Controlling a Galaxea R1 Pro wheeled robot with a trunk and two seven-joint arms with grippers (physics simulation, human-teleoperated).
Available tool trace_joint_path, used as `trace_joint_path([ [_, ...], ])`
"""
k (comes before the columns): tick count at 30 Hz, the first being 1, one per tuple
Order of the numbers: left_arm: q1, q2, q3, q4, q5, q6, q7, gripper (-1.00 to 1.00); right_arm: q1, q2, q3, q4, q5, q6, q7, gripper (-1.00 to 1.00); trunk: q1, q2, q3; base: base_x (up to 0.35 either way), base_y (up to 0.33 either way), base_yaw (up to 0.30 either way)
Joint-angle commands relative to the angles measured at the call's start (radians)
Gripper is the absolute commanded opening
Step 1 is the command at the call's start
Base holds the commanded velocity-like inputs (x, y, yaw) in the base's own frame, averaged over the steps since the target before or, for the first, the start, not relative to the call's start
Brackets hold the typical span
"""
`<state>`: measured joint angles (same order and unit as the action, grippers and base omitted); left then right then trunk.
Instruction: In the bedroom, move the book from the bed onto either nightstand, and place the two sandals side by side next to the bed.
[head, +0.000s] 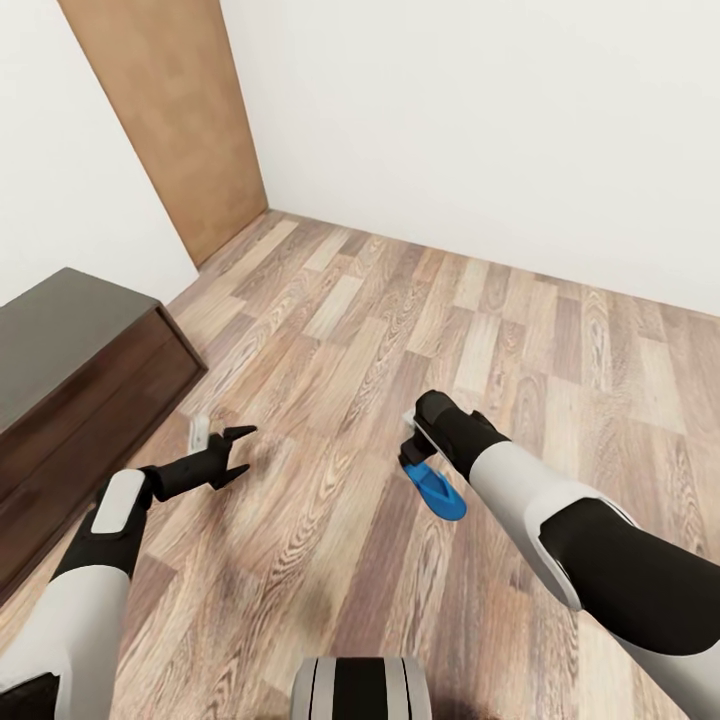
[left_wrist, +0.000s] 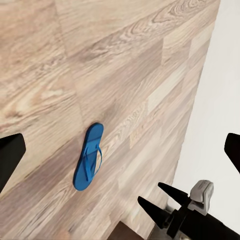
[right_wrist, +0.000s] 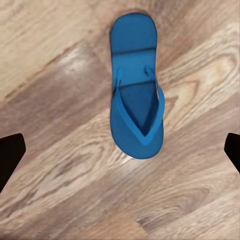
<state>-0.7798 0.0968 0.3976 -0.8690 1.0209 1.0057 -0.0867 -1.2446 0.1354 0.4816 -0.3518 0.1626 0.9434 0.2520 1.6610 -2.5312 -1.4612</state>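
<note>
Blue flip-flop (right_wrist: 136, 90) lay flat on the plank floor (head: 340, 330), at six o'clock below your right pincer (head: 415, 452), whose jaws stood wide. Being thin, it could slide away from a shallow pinch.

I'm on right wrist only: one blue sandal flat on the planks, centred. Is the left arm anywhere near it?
Observer: No. In the head view the left gripper hangs well off to the robot's left of the sandal, open and empty.
Operator: Any furniture close by?
Observer: A dark brown cabinet stands by the wall on the robot's left, beyond the left arm and apart from the sandal.
Operator: Right jaws?
Observer: The left wrist view shows the right gripper with fingers spread, above the floor, holding nothing.
</note>
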Motion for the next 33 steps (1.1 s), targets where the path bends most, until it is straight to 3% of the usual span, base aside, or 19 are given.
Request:
trace_joint_path([
  [1, -0.001, -0.002, 0.003, 0.000, -0.009, 0.005, -0.009, 1.00, -0.002, 0.000, 0.003, -0.001, 0.010, 0.003, 0.005, 1.00, 0.000, -0.001, -0.005, 0.000, 0.000, 0.000],
  [33, -0.001, -0.013, 0.001, -0.039, -0.009, 0.006, -0.008, 1.00, -0.052, -0.001, 0.003, -0.002, 0.009, 0.003, -0.022, 1.00, 0.015, -0.008, -0.128, 0.000, 0.000, 0.000],
])
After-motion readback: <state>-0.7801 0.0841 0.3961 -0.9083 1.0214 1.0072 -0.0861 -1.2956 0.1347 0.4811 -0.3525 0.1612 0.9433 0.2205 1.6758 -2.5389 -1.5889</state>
